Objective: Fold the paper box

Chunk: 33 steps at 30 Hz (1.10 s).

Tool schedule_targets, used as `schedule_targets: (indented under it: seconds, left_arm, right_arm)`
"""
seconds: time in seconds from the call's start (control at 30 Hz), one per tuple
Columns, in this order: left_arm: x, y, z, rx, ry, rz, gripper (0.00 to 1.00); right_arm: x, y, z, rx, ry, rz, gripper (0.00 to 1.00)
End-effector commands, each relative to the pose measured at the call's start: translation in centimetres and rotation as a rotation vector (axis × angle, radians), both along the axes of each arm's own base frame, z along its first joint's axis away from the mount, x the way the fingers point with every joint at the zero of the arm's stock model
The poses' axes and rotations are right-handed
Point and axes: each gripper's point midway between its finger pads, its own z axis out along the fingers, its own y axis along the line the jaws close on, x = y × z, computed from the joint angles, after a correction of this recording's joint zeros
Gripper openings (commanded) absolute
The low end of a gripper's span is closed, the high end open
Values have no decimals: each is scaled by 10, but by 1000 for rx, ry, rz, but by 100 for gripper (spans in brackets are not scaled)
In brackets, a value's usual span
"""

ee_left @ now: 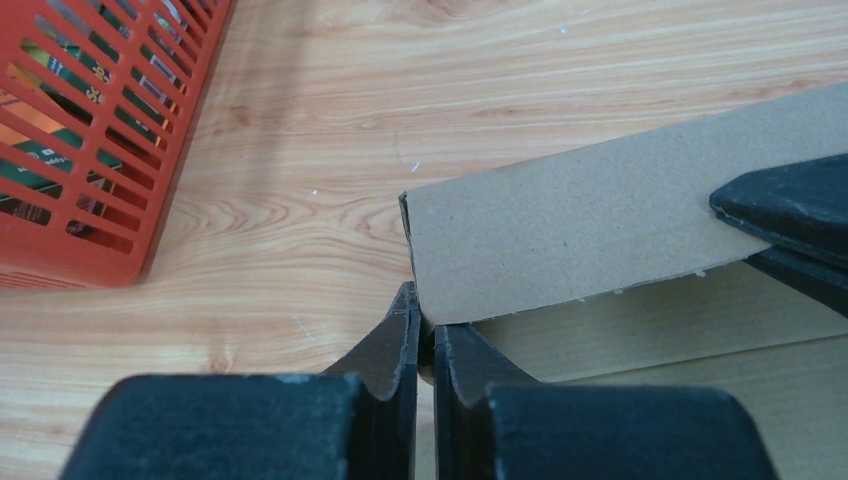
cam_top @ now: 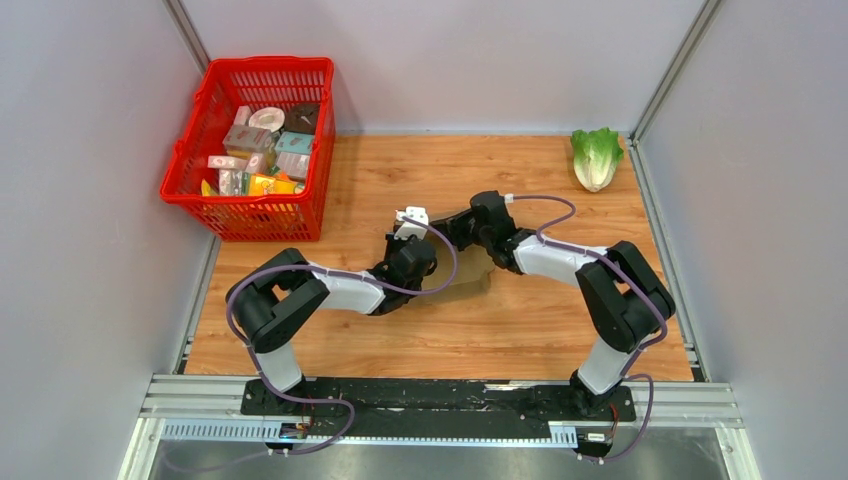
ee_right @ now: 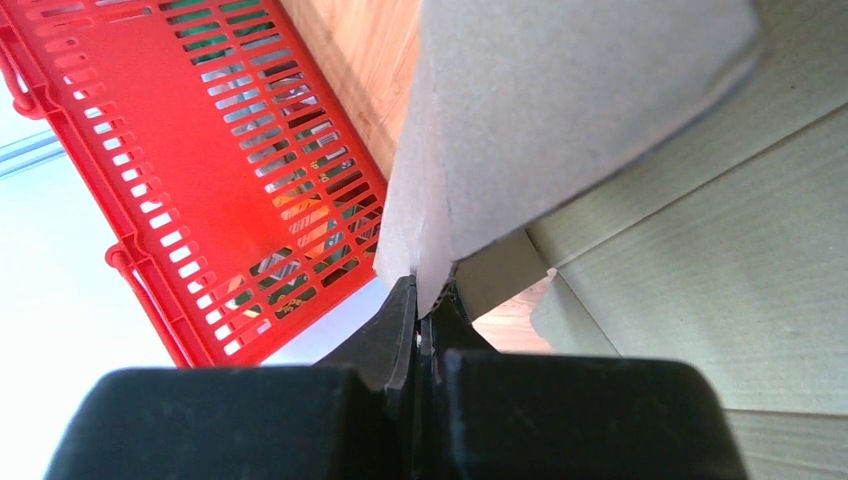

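The paper box (cam_top: 466,284) is plain brown cardboard lying mid-table, mostly hidden under both wrists in the top view. One flap (ee_left: 600,225) stands raised off the sheet. My left gripper (cam_top: 418,243) is shut on that flap's lower left corner, as the left wrist view (ee_left: 427,335) shows. My right gripper (cam_top: 452,232) is shut on the same flap's other end. Its fingers (ee_left: 795,205) show at the right of the left wrist view. In the right wrist view the flap (ee_right: 560,120) rises from my closed jaws (ee_right: 428,305), with flat cardboard panels (ee_right: 720,280) beside it.
A red plastic basket (cam_top: 200,165) holding small printed packages stands at the back left, close to the box; it also shows in the left wrist view (ee_left: 90,150) and the right wrist view (ee_right: 230,170). A green lettuce (cam_top: 597,157) lies at the back right. Grey walls enclose the wooden table.
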Motion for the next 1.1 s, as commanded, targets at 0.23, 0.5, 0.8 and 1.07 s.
schedule_targets:
  seconds: [0.23,0.5,0.8,1.07]
  left_arm:
    - [8,-3,12,-22,-31,13,4]
    - [-3,2,11,-70,-71,-46,0]
    - [-30,22,16,-104,-68,-115,0]
    - [-50,36,14,-121,-50,-160,0]
  right_arm:
    - [-44,6,-38,-44,171,109,0]
    - [-37,-18,-18,-243,-16,163,33]
    - [-63,-63,34,-719,-385,576,85]
    - [-74,-76,66,-836,-438,727,82]
